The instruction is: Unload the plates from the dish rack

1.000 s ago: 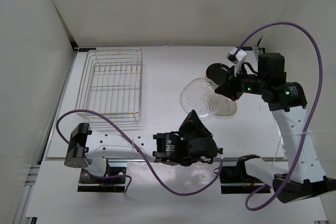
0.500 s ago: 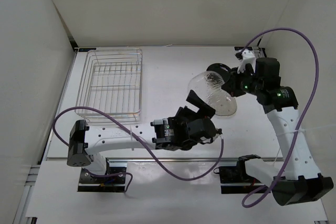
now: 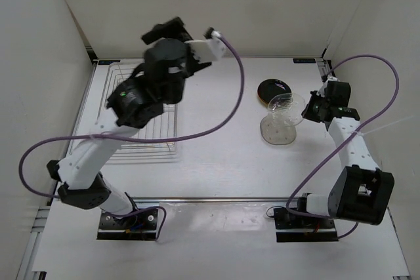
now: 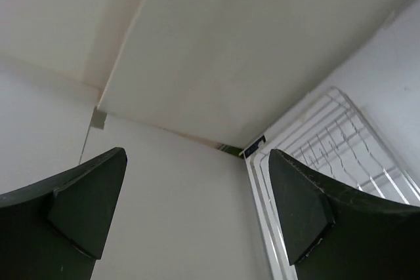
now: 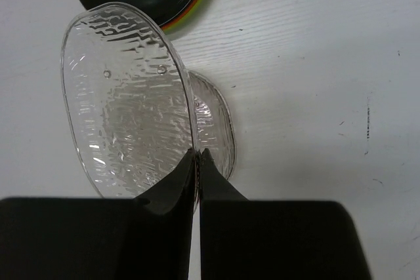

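White table (image 3: 216,136): right hand (image 5: 196,157) low, pinching tilted clear plate (image 5: 125,96) rim; left hand (image 4: 197,155) raised high, spread.

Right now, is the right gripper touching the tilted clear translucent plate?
Touching. The right wrist view shows the right gripper pinching the rim of the tilted clear translucent plate.

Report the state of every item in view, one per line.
left pincer, open, empty, raised.
right pincer, shut on held clear plate.
held clear plate, tilted steeply, gripped by its rim.
second clear plate, flat on the table.
black plate, lying flat, not gripped.
dish rack, visible part holds no plates.
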